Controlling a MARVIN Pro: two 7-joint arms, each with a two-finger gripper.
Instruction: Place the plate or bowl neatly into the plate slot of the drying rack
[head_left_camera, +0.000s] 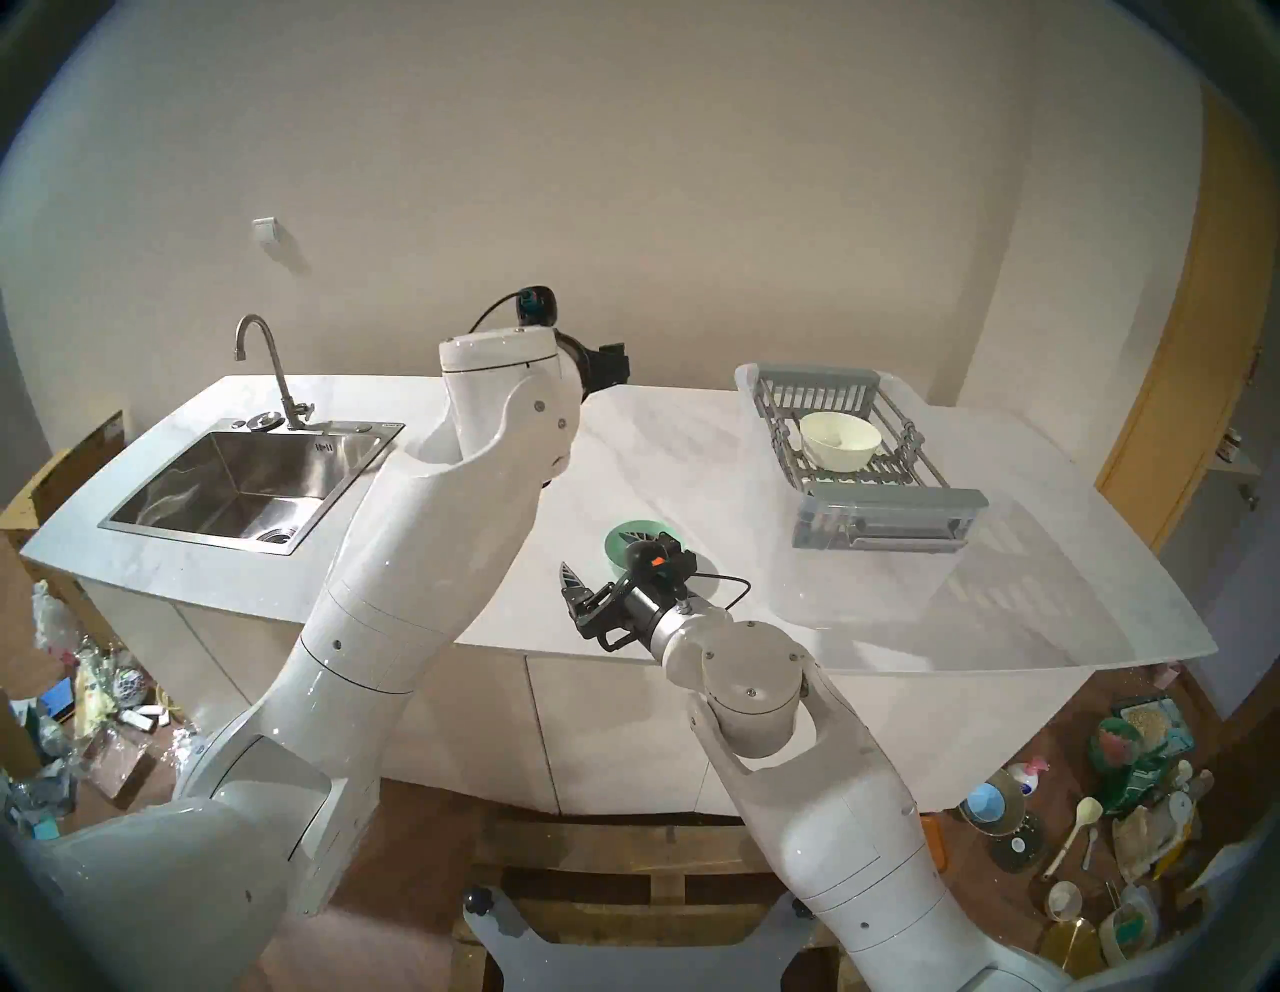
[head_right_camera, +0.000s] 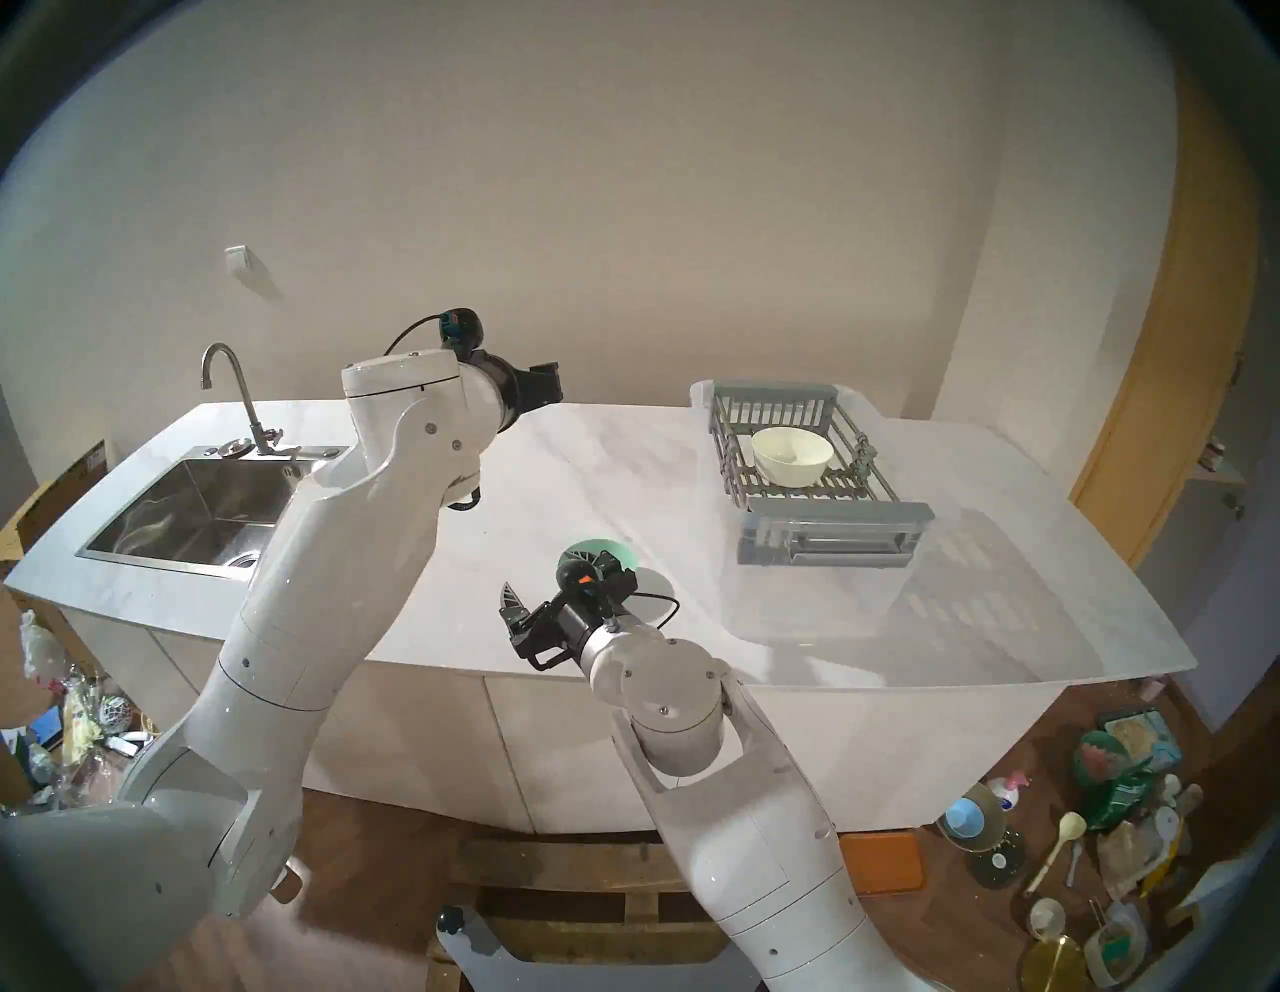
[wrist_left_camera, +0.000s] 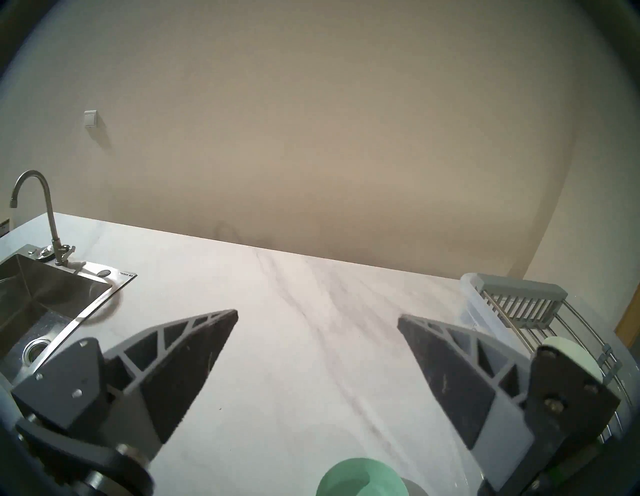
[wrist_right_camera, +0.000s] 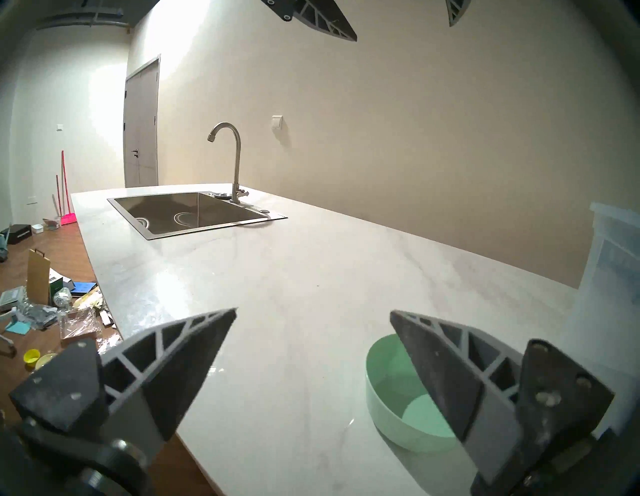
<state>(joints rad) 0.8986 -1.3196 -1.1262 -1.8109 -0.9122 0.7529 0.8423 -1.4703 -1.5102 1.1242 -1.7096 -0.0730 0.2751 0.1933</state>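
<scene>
Both grippers, left (wrist_left_camera: 317, 317) and right (wrist_right_camera: 313, 315), stand spread and empty; green bowl (wrist_right_camera: 398, 398) sits on counter just beside right fingers (wrist_right_camera: 443, 381).

From the head we look steeply down on the desk (head_left_camera: 692, 443) with two nearly matching eyes; the sink (head_left_camera: 228, 485) lies at ten o'clock, the drying rack (head_left_camera: 866, 443) at two; our left wrist camera rides high, facing the back wall across the desk; our right wrist camera sits low and near the surface, facing the faucet (wrist_right_camera: 228, 156) at eleven o'clock; all views share the sink; both wrists catch the green bowl (wrist_right_camera: 405, 412).
</scene>
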